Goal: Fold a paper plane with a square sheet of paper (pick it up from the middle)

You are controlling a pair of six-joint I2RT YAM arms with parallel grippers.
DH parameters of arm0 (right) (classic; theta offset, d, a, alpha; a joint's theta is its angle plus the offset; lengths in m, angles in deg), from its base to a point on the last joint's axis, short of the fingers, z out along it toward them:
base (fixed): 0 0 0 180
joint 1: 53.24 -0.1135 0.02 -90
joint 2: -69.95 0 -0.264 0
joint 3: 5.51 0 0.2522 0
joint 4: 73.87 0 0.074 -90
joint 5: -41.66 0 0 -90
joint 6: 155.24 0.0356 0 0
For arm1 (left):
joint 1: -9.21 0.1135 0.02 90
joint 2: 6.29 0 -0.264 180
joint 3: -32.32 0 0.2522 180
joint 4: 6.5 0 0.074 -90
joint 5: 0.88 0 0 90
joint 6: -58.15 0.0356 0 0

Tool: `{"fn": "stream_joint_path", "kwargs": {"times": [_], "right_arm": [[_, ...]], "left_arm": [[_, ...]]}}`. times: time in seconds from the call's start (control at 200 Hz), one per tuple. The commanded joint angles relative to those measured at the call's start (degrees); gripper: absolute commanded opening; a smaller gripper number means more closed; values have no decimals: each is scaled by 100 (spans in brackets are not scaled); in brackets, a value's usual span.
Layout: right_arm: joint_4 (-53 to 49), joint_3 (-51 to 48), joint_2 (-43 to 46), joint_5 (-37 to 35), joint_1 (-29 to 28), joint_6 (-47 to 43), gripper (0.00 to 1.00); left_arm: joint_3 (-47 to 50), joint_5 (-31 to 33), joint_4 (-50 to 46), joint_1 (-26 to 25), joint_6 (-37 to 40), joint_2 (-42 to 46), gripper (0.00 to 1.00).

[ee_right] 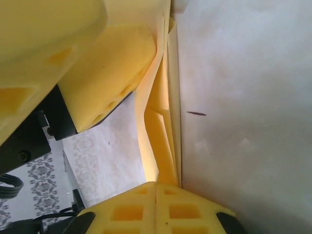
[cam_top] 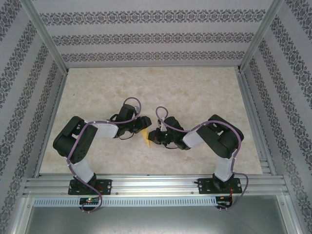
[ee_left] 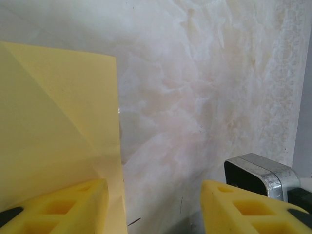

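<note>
Paper (cam_top: 146, 139) between left gripper (cam_top: 143, 124) and right gripper (cam_top: 156, 135), middle of table (cam_top: 146, 87)

yellow paper (cam_top: 146, 139) | between left arm (cam_top: 80, 139) and right arm (cam_top: 219, 139) | table (cam_top: 146, 87) centre

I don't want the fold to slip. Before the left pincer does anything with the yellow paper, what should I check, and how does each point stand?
1. Right pincer shut on the yellow paper: ok.
2. Left pincer open, jaws apart: ok.
3. Paper well inside the left pincer's gap: not ok, only its edge reaches in.
4. Folded layers lying tight together: not ok, they splay apart above the right pincer.
5. Paper lifted off the table: cannot tell.
</note>
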Motion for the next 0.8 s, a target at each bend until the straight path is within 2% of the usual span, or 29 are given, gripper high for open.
{"fn": "stream_joint_path", "kwargs": {"times": [0.0,0.14,0.36,0.58,0.709,0.799], "right_arm": [[-1549,97,14,-387,-176,-468,7],[-2725,387,190,-917,-358,-870,8],[-3859,746,164,-1306,-604,-1123,8],[-3902,813,371,-1273,-637,-1067,8],[-3872,869,548,-1236,-591,-1026,15],[-3906,925,620,-1174,-574,-1048,15]], "left_arm": [[10,112,-140,31,183,-172,53],[5,157,-229,33,164,-179,53],[-36,188,-360,30,189,-200,53],[-87,150,-399,34,186,-286,52],[-120,134,-425,31,192,-324,52],[-143,130,-447,33,185,-333,51]]}}
